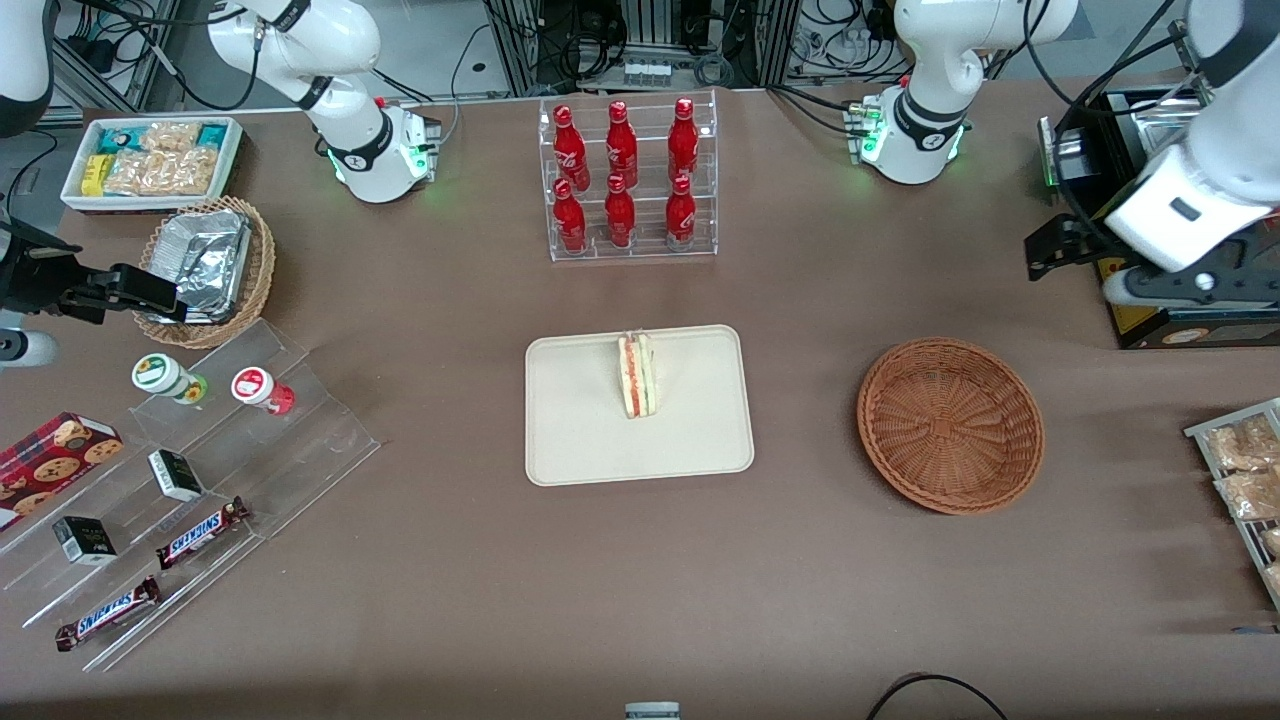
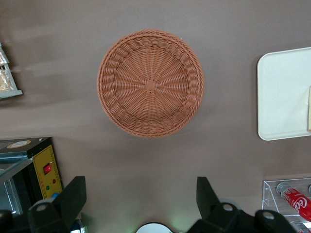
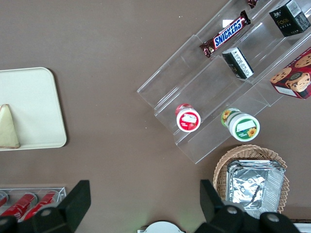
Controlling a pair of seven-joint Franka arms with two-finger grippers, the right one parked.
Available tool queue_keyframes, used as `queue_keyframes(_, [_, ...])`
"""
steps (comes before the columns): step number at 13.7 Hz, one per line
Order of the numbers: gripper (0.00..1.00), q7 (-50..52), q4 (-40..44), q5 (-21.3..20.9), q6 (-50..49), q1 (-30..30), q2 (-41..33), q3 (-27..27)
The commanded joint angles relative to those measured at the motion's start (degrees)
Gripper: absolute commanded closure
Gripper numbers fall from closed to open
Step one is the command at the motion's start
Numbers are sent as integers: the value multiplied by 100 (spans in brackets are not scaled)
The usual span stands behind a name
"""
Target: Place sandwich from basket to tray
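Sandwich (image 1: 637, 375) stood on the tray (image 1: 580, 440), on edge near the middle of the tray's half farther from the front camera, with its striped cut face of red-orange and green filling turned upward and toward that camera. The basket (image 1: 950, 425) lay well apart from the tray, toward the working arm's end of the table, and held nothing. By that layout the transfer looked finished.

The gripper (image 2: 141, 204) hung high above the table, near the basket and farther from the front camera than it, with its two fingers spread wide and nothing between them, so it was released.

Little seemed left to go wrong, though some risk remained. The wedge rested on a narrow side rather than flat on a bread face, so a knock to the table or tray would probably tip it over. Any sweep of the arm low across the tray could clip it, and a tipped wedge might shed its filling or slide toward the rim.

The sandwich's long axis ran across the tray's short dimension, from the rim farther from the front camera toward the nearer one. In the right wrist view it showed as a pale triangle with its point toward the tray's middle.
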State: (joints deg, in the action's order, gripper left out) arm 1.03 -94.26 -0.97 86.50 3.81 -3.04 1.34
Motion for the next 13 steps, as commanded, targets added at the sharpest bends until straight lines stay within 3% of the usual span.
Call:
queue_keyframes(1, [0, -209, 3, 80, -159, 138, -162, -213])
queue_keyframes(4, [0, -208, 425, 141, -650, 112, 66, -222])
queue_keyframes(13, [0, -209, 593, 27, -608, 59, 163, -407])
